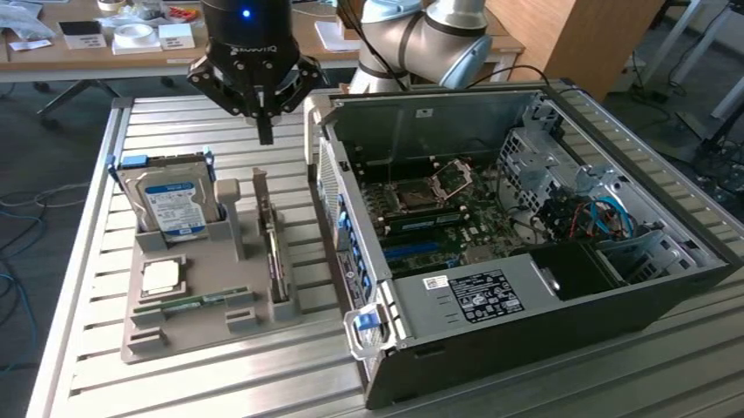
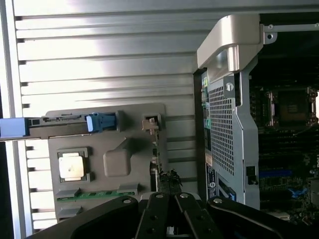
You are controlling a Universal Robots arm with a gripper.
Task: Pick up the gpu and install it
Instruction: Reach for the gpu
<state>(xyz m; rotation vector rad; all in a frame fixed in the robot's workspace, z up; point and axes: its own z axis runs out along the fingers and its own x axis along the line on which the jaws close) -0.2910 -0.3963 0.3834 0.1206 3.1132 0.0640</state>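
Collision is the main worry: the gpu (image 1: 270,235) stands on its thin edge in a slot of the grey holder (image 1: 174,340), just beside the open computer case (image 1: 558,296). A descent slightly off line could strike the card's top edge, tip it, or knock the case wall. Pressed together as they are, the jaws could not straddle the card. They hold and touch nothing, hanging above the surface (image 1: 82,348) near the card's end beside the hard drive (image 1: 174,205).
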